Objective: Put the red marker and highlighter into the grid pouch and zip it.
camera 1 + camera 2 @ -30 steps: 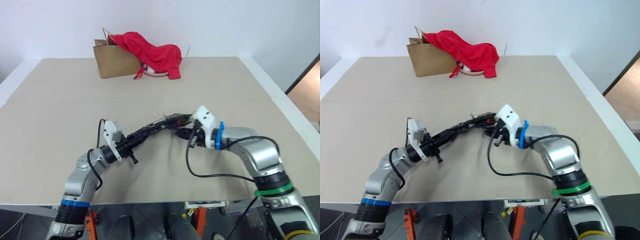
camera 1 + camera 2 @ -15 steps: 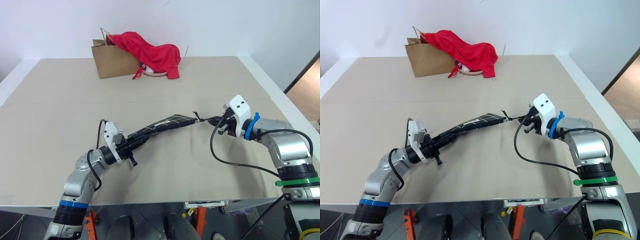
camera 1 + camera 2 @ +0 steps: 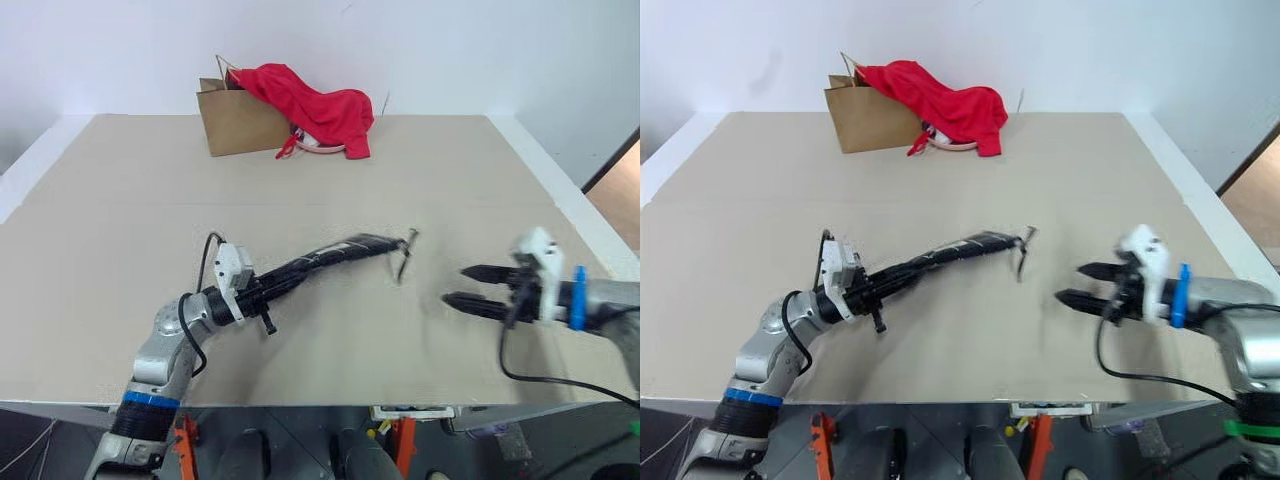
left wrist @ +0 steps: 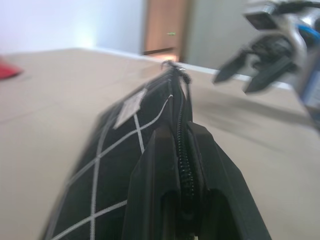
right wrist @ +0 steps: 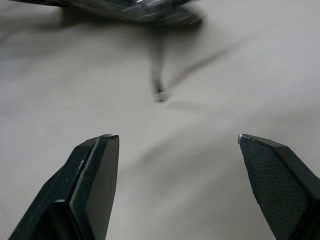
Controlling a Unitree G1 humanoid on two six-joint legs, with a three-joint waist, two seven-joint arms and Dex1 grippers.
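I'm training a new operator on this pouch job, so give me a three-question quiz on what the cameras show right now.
1. True or false: the right gripper is clamped on the zipper pull cord.
2. Which gripper holds the grid pouch? A) the left gripper B) the right gripper C) neither
3. Fill in: at the far edge of the table, a red cloth is draped over a brown paper ____.

Key:
1. False. Its fingers stand open, apart from the cord, which hangs loose off the pouch's end.
2. A. The left gripper is shut on one end of the pouch.
3. bag
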